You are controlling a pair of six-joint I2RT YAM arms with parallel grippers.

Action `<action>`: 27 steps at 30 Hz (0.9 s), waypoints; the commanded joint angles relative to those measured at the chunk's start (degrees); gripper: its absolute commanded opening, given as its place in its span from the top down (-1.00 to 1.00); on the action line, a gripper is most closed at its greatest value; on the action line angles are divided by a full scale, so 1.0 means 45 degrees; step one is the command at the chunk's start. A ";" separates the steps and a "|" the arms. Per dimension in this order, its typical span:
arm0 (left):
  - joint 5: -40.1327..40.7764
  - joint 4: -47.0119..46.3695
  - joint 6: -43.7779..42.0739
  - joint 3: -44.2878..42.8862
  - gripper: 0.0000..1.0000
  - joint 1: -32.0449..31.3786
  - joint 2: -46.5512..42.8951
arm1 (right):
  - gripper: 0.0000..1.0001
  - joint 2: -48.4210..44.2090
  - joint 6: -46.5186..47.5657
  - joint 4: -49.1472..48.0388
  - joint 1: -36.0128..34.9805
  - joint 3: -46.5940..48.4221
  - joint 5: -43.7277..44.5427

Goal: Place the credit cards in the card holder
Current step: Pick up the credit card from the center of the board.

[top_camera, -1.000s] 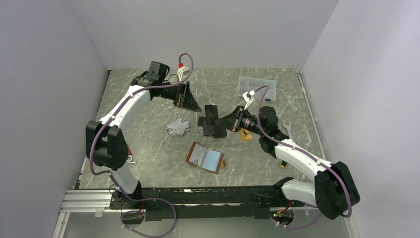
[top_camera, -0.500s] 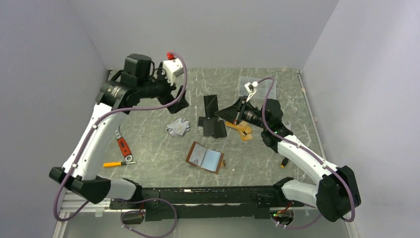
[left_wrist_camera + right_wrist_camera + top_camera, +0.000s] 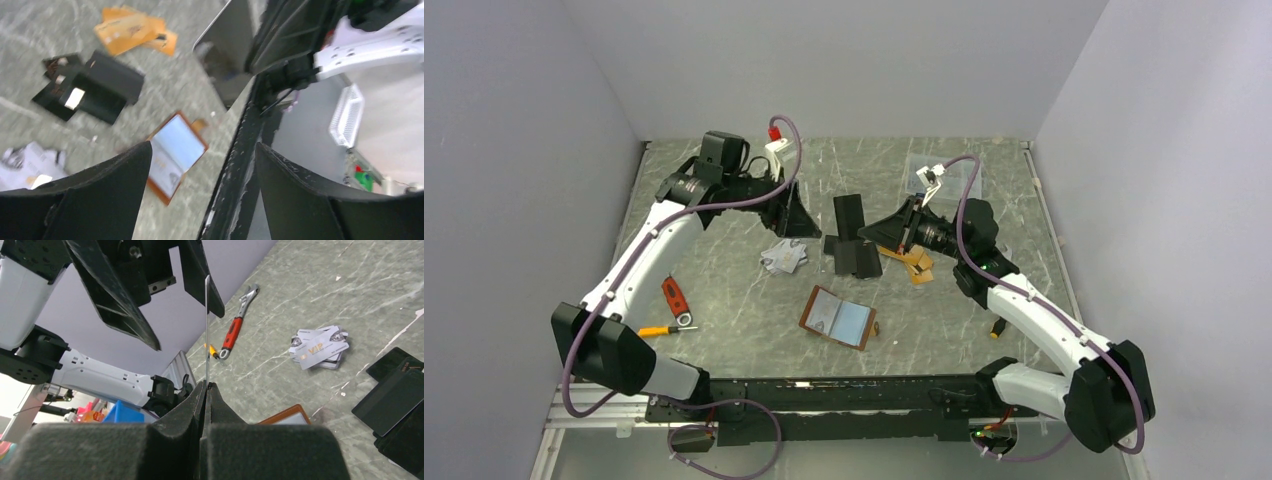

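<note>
Left gripper (image 3: 202, 150) hangs over the table (image 3: 724, 290), jaws wide apart and empty. Silver cards (image 3: 784, 256) lie near it. The card holder (image 3: 838, 318) lies open toward the bases. Right gripper (image 3: 206, 385) is clamped on one card (image 3: 206, 330), between the black pile (image 3: 856, 258) and the orange pile (image 3: 917, 266).

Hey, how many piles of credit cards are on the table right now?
3: silver-grey pile left of centre, black pile in the middle, orange pile partly hidden below the right gripper, which pinches one more card edge-on.
</note>
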State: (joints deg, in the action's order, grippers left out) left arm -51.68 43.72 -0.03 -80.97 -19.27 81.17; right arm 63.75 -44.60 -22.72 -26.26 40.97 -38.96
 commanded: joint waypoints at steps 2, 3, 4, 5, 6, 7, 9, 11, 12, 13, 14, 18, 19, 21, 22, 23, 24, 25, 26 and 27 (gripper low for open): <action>-0.3178 -0.4954 0.3728 0.0720 -0.74 -0.0016 -0.0566 | 1.00 0.0097 -0.0345 -0.1362 0.0055 0.0454 -0.0770; -0.3515 -0.5459 0.4181 0.0900 -0.80 -0.0015 -0.0504 | 1.00 0.0137 -0.0453 -0.1517 0.0055 0.0452 -0.0860; -0.3828 -0.5972 0.4579 0.1052 -0.84 -0.0018 -0.0408 | 1.00 0.0208 -0.0564 -0.1765 0.0055 0.0462 -0.1013; -0.4111 -0.6573 0.4964 0.1276 -0.85 -0.0018 -0.0350 | 1.00 0.0295 -0.0673 -0.1936 0.0057 0.0507 -0.1160; -0.4267 -0.6936 0.5202 0.1519 -0.85 -0.0016 -0.0301 | 1.00 0.0359 -0.0775 -0.2103 0.0065 0.0554 -0.1297; -0.4344 -0.7103 0.5222 0.1700 -0.84 -0.0013 -0.0244 | 1.00 0.0399 -0.0883 -0.2293 0.0061 0.0562 -0.1415; -0.4459 -0.7651 0.5456 0.1959 -0.80 -0.0012 -0.0167 | 1.00 0.0460 -0.1027 -0.2474 0.0062 0.0571 -0.1468; -0.4570 -0.8319 0.5903 0.2143 -0.72 -0.0013 -0.0106 | 1.00 0.0472 -0.1107 -0.2564 0.0057 0.0522 -0.1408; -0.4507 -0.8432 0.5966 0.2120 -0.68 -0.0015 -0.0102 | 1.00 0.0494 -0.1156 -0.2626 0.0055 0.0466 -0.1370; -0.4501 -0.8518 0.6045 0.2132 -0.60 -0.0010 -0.0060 | 1.00 0.0499 -0.1226 -0.2720 0.0069 0.0434 -0.1370; -0.4535 -0.8690 0.6197 0.2134 -0.51 -0.0015 -0.0035 | 1.00 0.0548 -0.1293 -0.2773 0.0066 0.0428 -0.1365; -0.4515 -0.9218 0.6588 0.2122 -0.17 -0.0005 0.0044 | 1.00 0.0759 -0.1484 -0.2976 0.0035 0.0433 -0.1473; -0.4544 -0.9469 0.6804 0.2157 -0.15 -0.0014 0.0058 | 1.00 0.0808 -0.1516 -0.3051 0.0020 0.0427 -0.1495; -0.4628 -1.0356 0.7303 0.2256 -0.06 -0.0013 0.0111 | 1.00 0.0905 -0.1498 -0.3097 -0.0045 0.0448 -0.1490; -0.4677 -1.0871 0.7706 0.2330 -0.02 0.0007 0.0145 | 1.00 0.0955 -0.1449 -0.3062 -0.0070 0.0464 -0.1429; -0.4742 -1.1404 0.8091 0.2446 0.00 0.0014 0.0149 | 1.00 0.1011 -0.1426 -0.3035 -0.0088 0.0465 -0.1348; -0.4819 -1.1829 0.8430 0.2588 0.02 0.0005 0.0148 | 1.00 0.1027 -0.1428 -0.3106 -0.0124 0.0449 -0.1270; -0.4871 -1.2019 0.8616 0.2662 0.04 0.0004 0.0149 | 1.00 0.1078 -0.1465 -0.3182 -0.0148 0.0429 -0.1223; -0.4871 -1.1982 0.8591 0.2705 0.07 0.0014 0.0147 | 1.00 0.1114 -0.1509 -0.3243 -0.0173 0.0427 -0.1176; -0.4840 -1.1701 0.8382 0.2684 0.10 0.0008 0.0130 | 1.00 0.1133 -0.1541 -0.3268 -0.0191 0.0456 -0.1141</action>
State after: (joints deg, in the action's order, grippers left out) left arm -71.05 -2.66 34.28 -69.43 -19.27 81.65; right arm 68.49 -51.03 -33.21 -26.61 41.15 -44.14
